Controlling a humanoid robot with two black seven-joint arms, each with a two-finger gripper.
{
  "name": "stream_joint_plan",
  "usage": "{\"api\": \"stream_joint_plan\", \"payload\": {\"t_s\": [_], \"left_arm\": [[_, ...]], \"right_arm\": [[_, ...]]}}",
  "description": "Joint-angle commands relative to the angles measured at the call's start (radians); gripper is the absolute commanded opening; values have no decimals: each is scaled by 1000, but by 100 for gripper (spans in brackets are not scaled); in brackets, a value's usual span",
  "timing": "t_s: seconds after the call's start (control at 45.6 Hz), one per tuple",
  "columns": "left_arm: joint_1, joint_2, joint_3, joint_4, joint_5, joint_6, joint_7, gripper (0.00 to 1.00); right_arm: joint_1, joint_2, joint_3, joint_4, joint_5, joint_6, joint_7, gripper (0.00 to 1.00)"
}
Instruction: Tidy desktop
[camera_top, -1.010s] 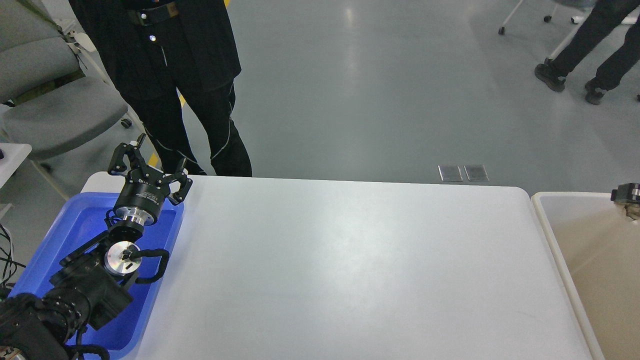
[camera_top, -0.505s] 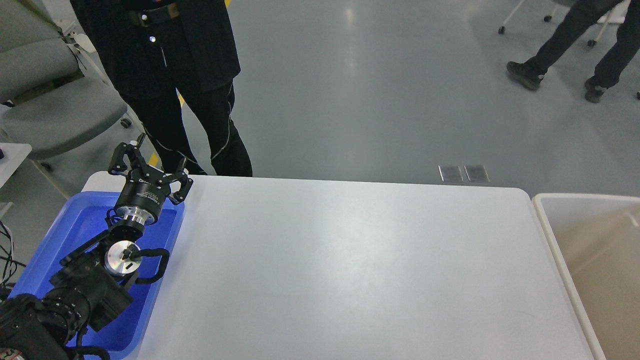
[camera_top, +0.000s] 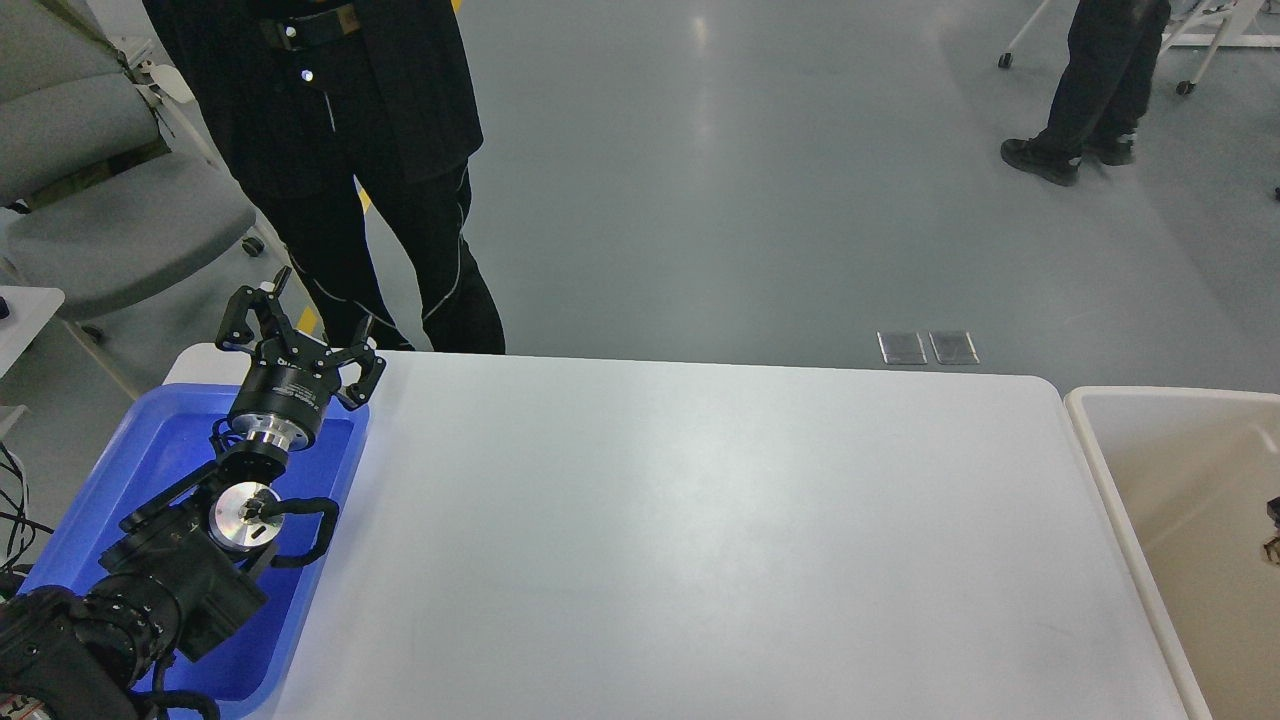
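While the desktop (camera_top: 700, 540) fills the middle of your view, white and bare of loose items, your tidying job looks close to done, or waiting on something new to be set down. At its left edge sits a blue tray (camera_top: 150, 450), and above that tray hangs your left gripper (camera_top: 300, 325), fingers spread wide and holding nothing. At the right edge sits a beige bin (camera_top: 1100, 450); a small dark shape shows at the view's edge over the bin, likely your right gripper (camera_top: 1273, 530), but you cannot tell whether it is spread or closed, nor whether it carries anything. Beyond the far edge stands a person in black (camera_top: 360, 150), close to the tray. Your next move, by this reading, calls for keeping your left arm still over the tray while your right arm goes on working down in the bin.
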Motion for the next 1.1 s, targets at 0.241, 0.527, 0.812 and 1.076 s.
{"api": "stream_joint_plan", "payload": {"t_s": [0.241,0.527,0.812,1.076], "left_arm": [[0,0,-1,0,0,0,0,100],[0,0,-1,0,0,0,0,100],[0,0,-1,0,0,0,0,100],[0,0,-1,0,0,0,0,100]], "right_arm": [[-38,101,68,-70,63,-140,-38,0],[-43,105,132,-75,63,-160,-38,15],[-50,105,158,-73,63,-188,-38,100],[-47,108,152,-76,63,-194,-34,100]]}}
